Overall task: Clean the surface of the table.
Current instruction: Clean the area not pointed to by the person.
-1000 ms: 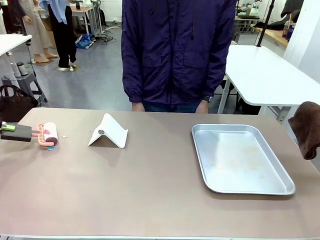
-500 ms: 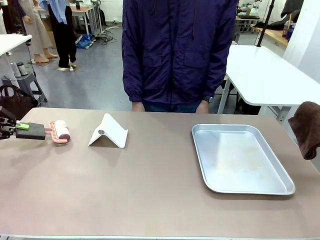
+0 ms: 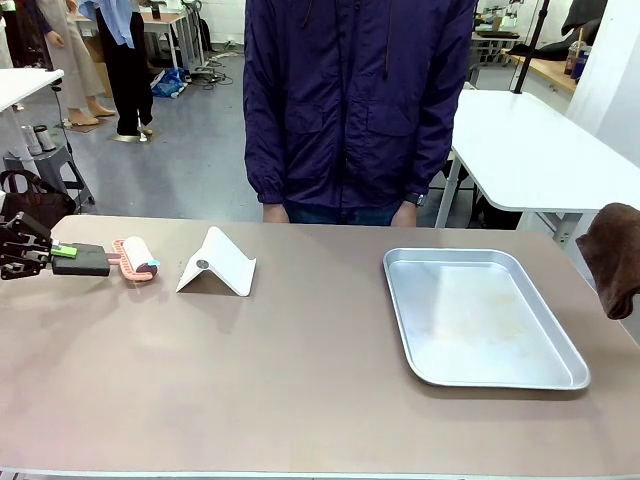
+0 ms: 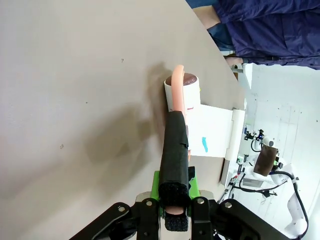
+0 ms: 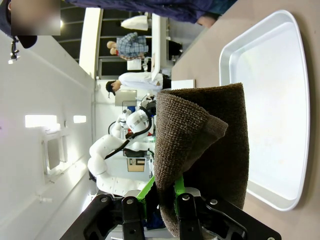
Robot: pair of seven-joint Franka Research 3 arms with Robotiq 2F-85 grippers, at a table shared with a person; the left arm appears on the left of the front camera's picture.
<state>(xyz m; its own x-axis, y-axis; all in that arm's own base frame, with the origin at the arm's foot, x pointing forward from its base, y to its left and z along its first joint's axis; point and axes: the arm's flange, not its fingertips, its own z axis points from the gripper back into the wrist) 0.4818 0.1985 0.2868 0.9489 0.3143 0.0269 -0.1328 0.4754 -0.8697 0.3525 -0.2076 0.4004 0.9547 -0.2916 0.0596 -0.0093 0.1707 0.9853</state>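
Moved rightward over the matte table (image 3: 300, 400), left hand (image 3: 60, 254) clamps pink roller's (image 3: 137, 262) foam handle (image 3: 88, 261); right hand (image 5: 162, 192) pinches coarse brown cloth (image 5: 200, 140).

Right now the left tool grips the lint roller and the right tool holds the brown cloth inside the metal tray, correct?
No. The front view shows the right tool holding the brown cloth beyond the metal tray's right side.

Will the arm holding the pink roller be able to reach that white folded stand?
Probably yes. Its jaws hold the lint roller just beside the white stand, with nothing but bare table in the gap between them.
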